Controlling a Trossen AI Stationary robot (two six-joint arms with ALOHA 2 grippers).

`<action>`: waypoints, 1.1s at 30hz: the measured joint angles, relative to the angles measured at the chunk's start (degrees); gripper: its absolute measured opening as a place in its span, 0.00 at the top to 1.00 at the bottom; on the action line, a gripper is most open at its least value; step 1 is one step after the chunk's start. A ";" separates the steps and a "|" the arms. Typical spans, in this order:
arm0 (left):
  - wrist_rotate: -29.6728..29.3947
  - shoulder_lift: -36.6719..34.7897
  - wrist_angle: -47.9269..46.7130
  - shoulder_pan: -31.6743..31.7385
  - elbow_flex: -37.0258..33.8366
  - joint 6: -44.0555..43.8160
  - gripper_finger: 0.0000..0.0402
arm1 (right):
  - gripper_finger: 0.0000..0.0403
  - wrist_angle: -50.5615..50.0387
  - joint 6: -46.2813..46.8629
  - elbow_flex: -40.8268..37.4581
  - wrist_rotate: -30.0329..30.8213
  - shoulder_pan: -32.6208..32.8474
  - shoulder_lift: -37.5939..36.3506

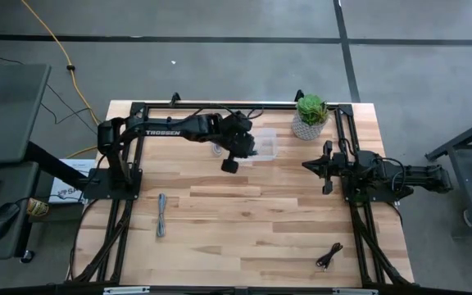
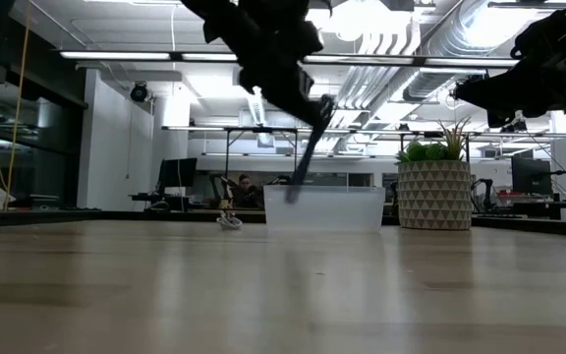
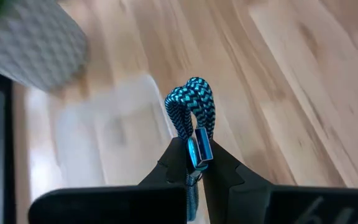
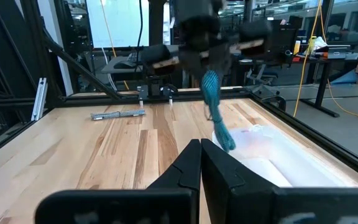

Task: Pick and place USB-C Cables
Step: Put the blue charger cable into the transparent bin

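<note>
Left gripper [image 3: 194, 163]: I see its fingers clamped on the blue braided cable [image 3: 192, 109], which hangs over the near edge of the clear bin [image 1: 265, 144]. A grey cable [image 1: 161, 215] lies on the table [image 1: 244, 221] well to the bin's left and nearer the front. A black cable [image 1: 329, 256] lies toward the front right corner. Right gripper [image 4: 201, 149] waits right of the bin, fingers together, beside the potted plant [image 1: 310, 115].

Place: robotics lab — open workshop hall | Evidence: exposed ceiling ducts [image 2: 430, 39], strip lights [image 2: 145, 56], monitor desks [image 2: 178, 177], seated person [image 2: 245, 187], wooden bench [image 1: 252, 213] — concrete floor [image 1: 220, 57]
</note>
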 joint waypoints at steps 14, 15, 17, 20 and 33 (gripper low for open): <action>-11.74 8.97 3.03 0.83 6.00 6.17 1.00 | 1.00 0.00 0.00 0.00 0.02 0.00 0.04; -12.69 9.68 1.97 0.74 6.61 6.76 1.00 | 1.00 0.02 0.00 -0.01 0.01 0.00 0.11; -13.96 10.97 1.61 0.58 7.73 7.67 1.00 | 1.00 0.00 0.00 0.00 0.00 -0.02 0.09; -14.03 12.29 1.15 0.54 8.67 8.15 1.00 | 1.00 0.01 0.01 0.00 0.01 -0.02 0.00; -14.31 12.79 -0.22 -0.07 8.92 8.12 0.91 | 1.00 0.01 0.00 0.00 0.00 -0.01 0.02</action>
